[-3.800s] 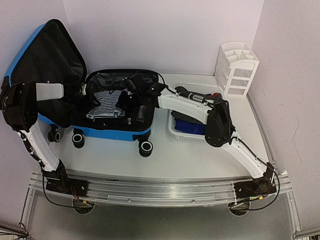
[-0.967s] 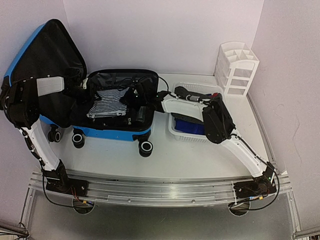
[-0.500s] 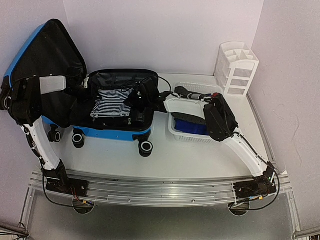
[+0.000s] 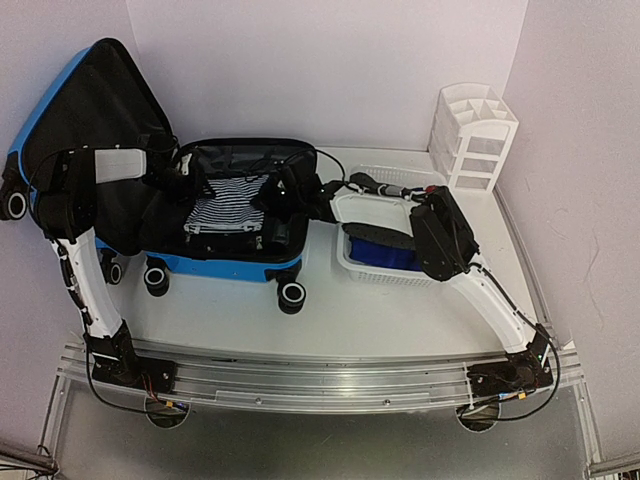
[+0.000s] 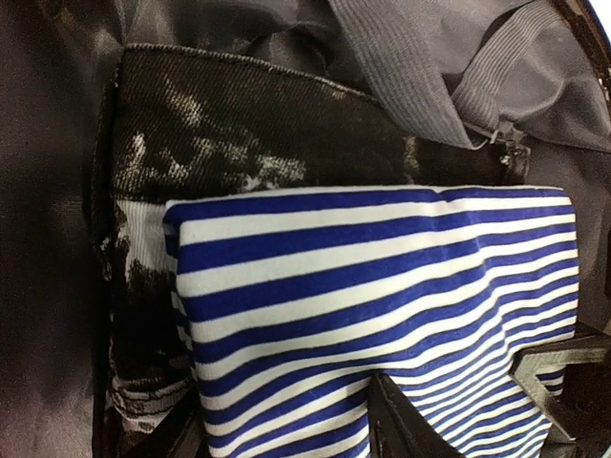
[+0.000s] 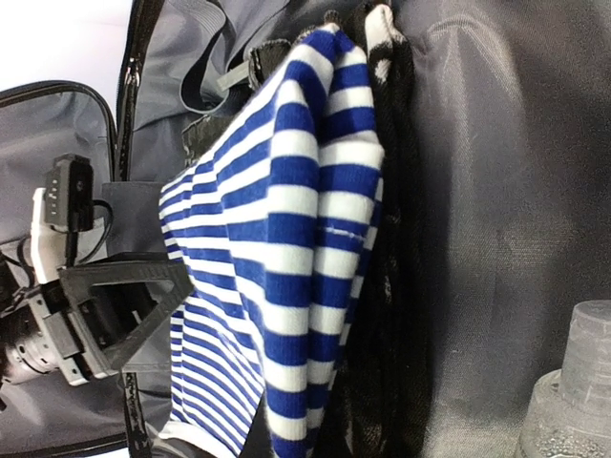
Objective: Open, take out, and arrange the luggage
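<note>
Inside luggage (image 4: 225, 266): folded striped shirt (image 5: 382, 315) over mottled black denim (image 5: 239, 134).

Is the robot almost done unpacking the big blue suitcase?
Not yet. Done: the luggage lies open, lid up, and a dark blue garment sits in the white basket. In hand: the left tool and right tool are both at the striped shirt; the right one is closed, though I can't tell if it grips. Left: that shirt, the black clothing under it and a clear bottle are inside.
</note>
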Robot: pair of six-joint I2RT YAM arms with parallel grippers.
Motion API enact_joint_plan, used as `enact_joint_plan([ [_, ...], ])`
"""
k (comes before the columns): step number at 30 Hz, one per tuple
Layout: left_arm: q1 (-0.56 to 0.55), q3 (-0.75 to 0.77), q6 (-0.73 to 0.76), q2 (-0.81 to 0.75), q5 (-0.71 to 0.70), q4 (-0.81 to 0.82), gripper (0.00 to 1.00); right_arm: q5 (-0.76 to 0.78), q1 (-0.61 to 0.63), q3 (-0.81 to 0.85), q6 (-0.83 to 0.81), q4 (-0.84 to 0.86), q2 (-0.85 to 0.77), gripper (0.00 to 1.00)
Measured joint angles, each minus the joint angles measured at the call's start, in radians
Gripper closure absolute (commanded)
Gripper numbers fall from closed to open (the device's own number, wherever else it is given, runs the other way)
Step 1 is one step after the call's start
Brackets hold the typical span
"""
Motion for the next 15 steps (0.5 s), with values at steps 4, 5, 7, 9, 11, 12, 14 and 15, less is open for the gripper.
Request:
enact_joint_plan([
  [4,-0.001,0.005,0.004,0.005,0.002,-0.001,0.83,0.0,-0.001,0.0,0.0,-0.001,-0.001,1.0],
  [5,-0.001,0.009,0.0,0.005,0.005,-0.002,0.85,0.0,-0.001,0.0,0.0,-0.002,-0.001,1.0],
  [7,-0.002,0.016,-0.001,0.005,0.011,-0.006,0.89,0.0,-0.002,0.0,0.0,-0.003,-0.001,1.0],
  [9,-0.003,0.019,-0.003,0.004,0.015,-0.009,0.92,0.0,-0.002,0.0,0.0,-0.003,-0.001,1.0],
  [11,-0.007,0.02,-0.002,0.002,0.016,-0.011,0.97,0.0,-0.003,0.0,-0.003,-0.004,-0.001,1.0],
  [12,-0.008,0.021,-0.003,0.001,0.016,-0.013,0.99,0.0,-0.003,0.0,-0.005,-0.005,-0.001,1.0],
  [14,-0.012,0.031,0.001,-0.001,0.017,-0.027,1.0,0.0,-0.003,0.0,-0.012,-0.007,-0.002,1.0],
  [15,-0.014,0.036,0.001,-0.003,0.018,-0.033,1.0,0.0,-0.003,0.0,-0.015,-0.008,-0.002,1.0],
])
